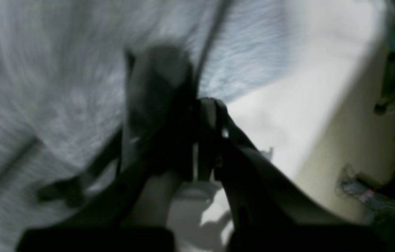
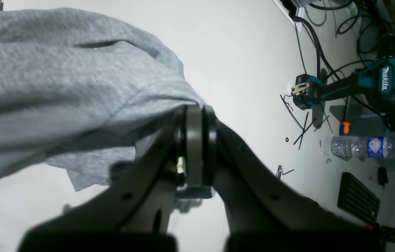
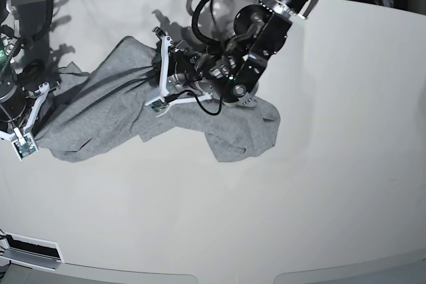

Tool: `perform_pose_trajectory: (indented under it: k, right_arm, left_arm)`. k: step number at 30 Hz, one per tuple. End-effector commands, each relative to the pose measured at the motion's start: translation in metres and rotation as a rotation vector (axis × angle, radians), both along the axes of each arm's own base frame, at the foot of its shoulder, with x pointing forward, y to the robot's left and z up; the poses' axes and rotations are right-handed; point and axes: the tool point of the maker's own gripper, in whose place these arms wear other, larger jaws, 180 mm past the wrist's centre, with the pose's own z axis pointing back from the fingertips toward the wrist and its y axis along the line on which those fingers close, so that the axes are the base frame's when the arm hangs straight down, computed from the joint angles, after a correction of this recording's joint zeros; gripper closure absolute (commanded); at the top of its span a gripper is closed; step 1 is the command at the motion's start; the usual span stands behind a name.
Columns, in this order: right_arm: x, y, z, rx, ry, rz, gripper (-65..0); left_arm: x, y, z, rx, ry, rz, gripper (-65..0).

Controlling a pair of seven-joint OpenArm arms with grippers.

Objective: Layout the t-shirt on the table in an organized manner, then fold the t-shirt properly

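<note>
Left wrist view blurred; t-shirt (image 1: 61, 87) there cut off at edges.

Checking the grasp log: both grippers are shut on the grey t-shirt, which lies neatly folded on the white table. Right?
Not quite. The t-shirt is not folded: the base view shows it crumpled and stretched between the arms on the table. The left gripper and right gripper are shut on its fabric.

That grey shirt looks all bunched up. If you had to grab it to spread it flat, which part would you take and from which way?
Probably the loose flap of the t-shirt at its near right end, coming in from the bare table on that side. That flap lies flat and clear of both arms, while the middle is ridged and bunched. The right gripper already pinches the opposite end.
</note>
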Motion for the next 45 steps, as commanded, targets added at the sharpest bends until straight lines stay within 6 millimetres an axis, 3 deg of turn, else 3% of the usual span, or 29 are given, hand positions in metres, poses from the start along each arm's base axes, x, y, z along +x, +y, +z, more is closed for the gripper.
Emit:
perform_pose_trajectory:
  k: [1, 5, 8, 13, 19, 22, 25, 33, 38, 45]
  right_arm:
    - [0.007, -0.004, 0.016, -0.021, -0.049, 0.005, 0.0]
    - [0.007, -0.004, 0.015, -0.022, -0.047, 0.005, 0.0]
    - [0.006, -0.004, 0.014, -0.026, -0.037, 0.009, 0.0]
    - [0.006, -0.003, 0.014, -0.024, -0.037, 0.009, 0.0]
    - [0.003, -0.002, 0.009, -0.035, -0.004, 0.025, 0.0]
    - [0.002, 0.002, 0.007, -0.023, 0.013, 0.052, 0.0]
    - [-0.002, 0.023, -0.002, 0.034, 0.065, 0.158, 0.0]
    - [-0.032, 0.08, -0.024, 0.214, 0.243, 0.436, 0.0]
    - [-0.043, 0.093, -0.027, 0.312, 0.301, 0.453, 0.0]
    - [-0.055, 0.096, -0.033, 0.35, 0.379, 0.451, 0.0]
  left_arm:
    - [0.011, -0.016, 0.036, -0.098, -0.075, -0.009, 0.0]
    - [0.024, -0.013, 0.109, -0.23, -0.297, -0.037, 0.0]
    - [0.033, 0.002, 0.127, -0.216, -0.409, -0.026, 0.0]
    - [0.038, 0.025, 0.114, -0.149, -0.416, -0.029, 0.0]
    - [0.033, 0.088, 0.086, 0.026, -0.429, -0.102, 0.0]
    - [0.029, 0.114, 0.087, 0.073, -0.446, -0.146, 0.0]
    - [0.028, 0.132, 0.093, 0.069, -0.435, -0.148, 0.0]
    - [0.012, 0.166, 0.105, 0.022, -0.336, -0.234, 0.0]
    - [0.006, 0.188, 0.104, 0.05, -0.293, -0.244, 0.0]
    - [-0.016, 0.196, 0.102, 0.038, -0.163, -0.279, 0.0]
